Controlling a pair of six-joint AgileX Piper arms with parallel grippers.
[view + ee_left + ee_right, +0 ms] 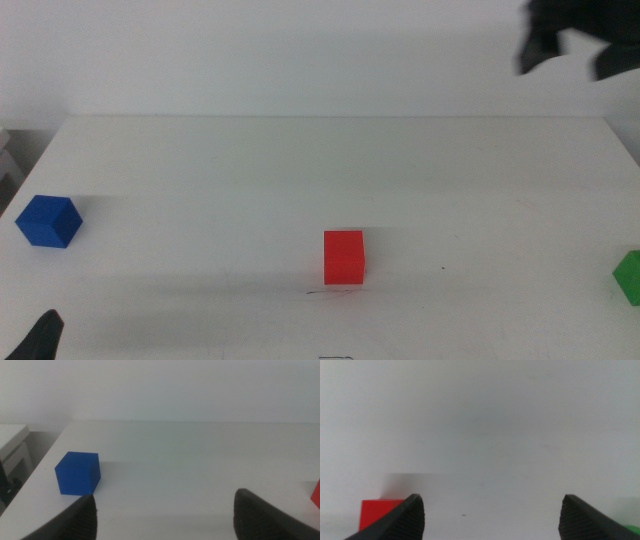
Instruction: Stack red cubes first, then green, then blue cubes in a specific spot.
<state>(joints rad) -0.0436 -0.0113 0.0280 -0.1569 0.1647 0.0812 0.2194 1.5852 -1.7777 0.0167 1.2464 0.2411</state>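
The red cube (pixel 344 257) stands on the white table (pixel 300 170) at front centre, right behind a short thin dark line (pixel 335 292). The blue cube (pixel 47 221) sits at the far left, the green cube (pixel 629 276) at the right edge, partly cut off. My right gripper (pixel 565 58) hangs high over the back right, open and empty; its wrist view shows the red cube (pixel 377 512) and a sliver of green (pixel 631 530). My left gripper (pixel 40 340) waits at the bottom left, open and empty, with the blue cube (pixel 77 473) just ahead of its jaws.
A second faint dark mark (pixel 335 357) lies at the front edge. A white wall rises behind the table. A pale piece of furniture (pixel 12 442) stands past the table's left edge.
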